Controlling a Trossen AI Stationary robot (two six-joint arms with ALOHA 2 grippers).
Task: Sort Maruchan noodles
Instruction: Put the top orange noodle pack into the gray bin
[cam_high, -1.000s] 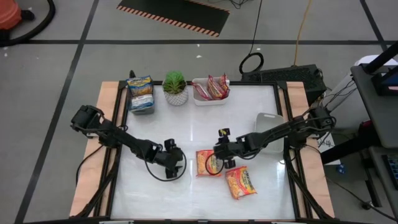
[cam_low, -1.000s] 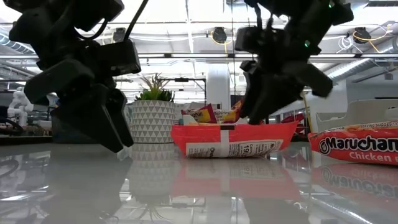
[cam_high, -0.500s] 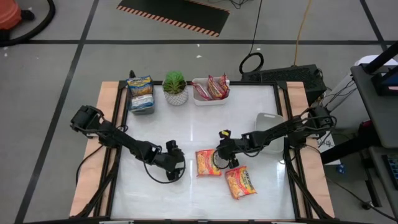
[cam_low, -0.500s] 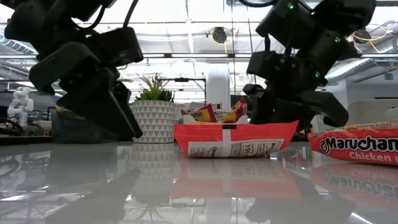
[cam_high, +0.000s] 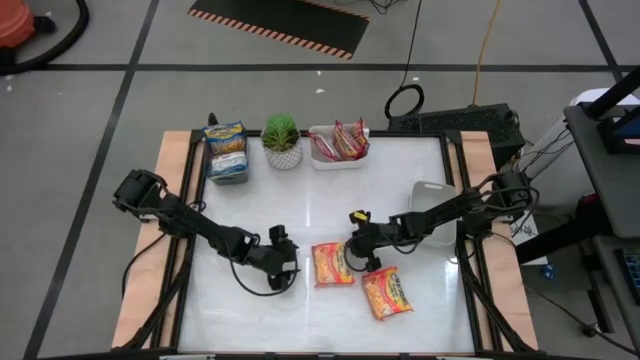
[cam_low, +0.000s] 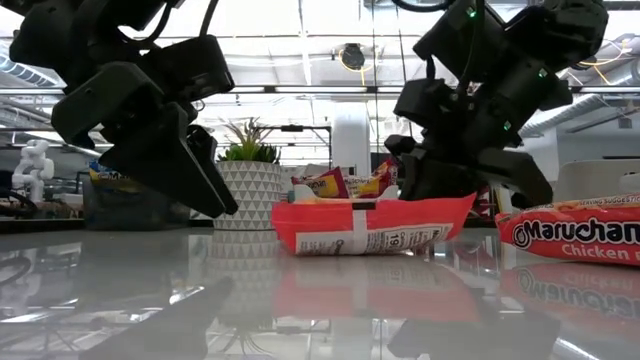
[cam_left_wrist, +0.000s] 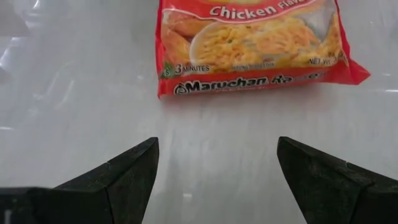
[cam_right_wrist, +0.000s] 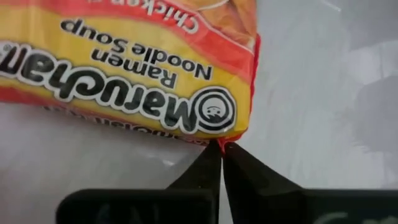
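Maruchan noodles lie on the table, other snacks in the trays: a red-trimmed chicken packet (cam_high: 333, 264) sits flat near the middle of the white table (cam_high: 400, 190), a second packet (cam_high: 386, 293) rests just beside it toward the near edge, and snack packets fill the grey tray (cam_high: 228, 152) and the white tray (cam_high: 338, 144) on either side of the potted plant (cam_high: 282, 141) at the far edge. Our right gripper (cam_high: 358, 257) is down at the middle packet's right edge, its fingers pressed together at the packet's corner seam; in the right wrist view they seem to pinch only the very tip of the plastic, and we cannot be sure the hold is real. Our left gripper (cam_high: 281, 266) waits just left of the same packet, fingers spread wide and empty, the packet lying beyond them in its wrist view. To do this step well, we judge, the lift should be slow and low at first, testing the corner grip; if the seam slips free, we should reopen and bite deeper before carrying the packet to its tray
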